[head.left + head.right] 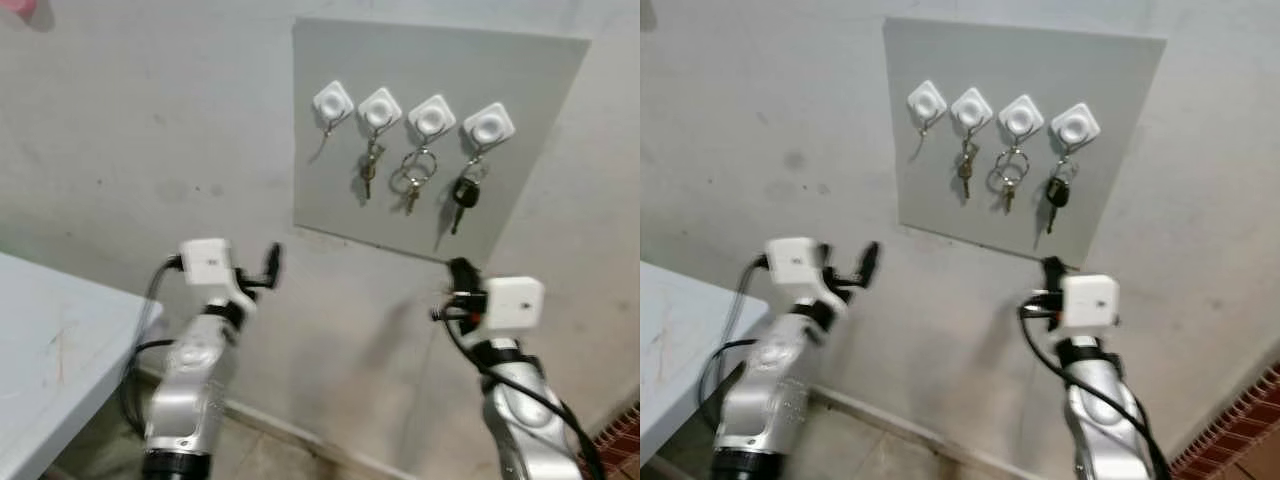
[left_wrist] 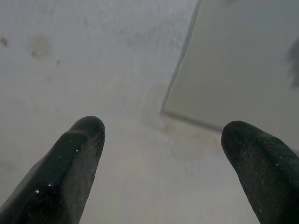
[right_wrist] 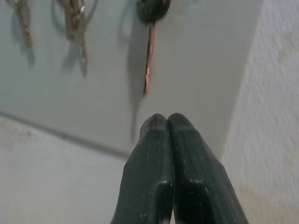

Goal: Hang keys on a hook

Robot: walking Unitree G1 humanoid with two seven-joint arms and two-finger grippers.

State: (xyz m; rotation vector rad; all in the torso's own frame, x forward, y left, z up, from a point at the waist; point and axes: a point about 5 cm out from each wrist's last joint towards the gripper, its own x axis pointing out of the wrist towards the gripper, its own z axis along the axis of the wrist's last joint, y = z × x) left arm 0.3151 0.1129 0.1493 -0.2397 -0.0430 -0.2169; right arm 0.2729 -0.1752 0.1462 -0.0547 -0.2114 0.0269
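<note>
A grey board [image 1: 520, 110] on the wall carries a row of white hooks. The leftmost hook [image 1: 333, 103] has only its bare wire. A small key [image 1: 369, 170] hangs from the second, a ring with keys [image 1: 412, 182] from the third, and a black-headed key [image 1: 464, 193] from the fourth. My right gripper [image 1: 460, 270] is just below the board's lower right corner, shut with nothing in it; in the right wrist view the black-headed key [image 3: 149, 51] hangs above its fingertips [image 3: 156, 123]. My left gripper [image 1: 272, 264] is open, below and left of the board.
A white table [image 1: 50, 350] stands at my left, close to the left arm. Plain wall surrounds the board. A tiled floor [image 1: 260, 455] runs along the wall's foot, and a red patterned surface [image 1: 622, 440] shows at the lower right.
</note>
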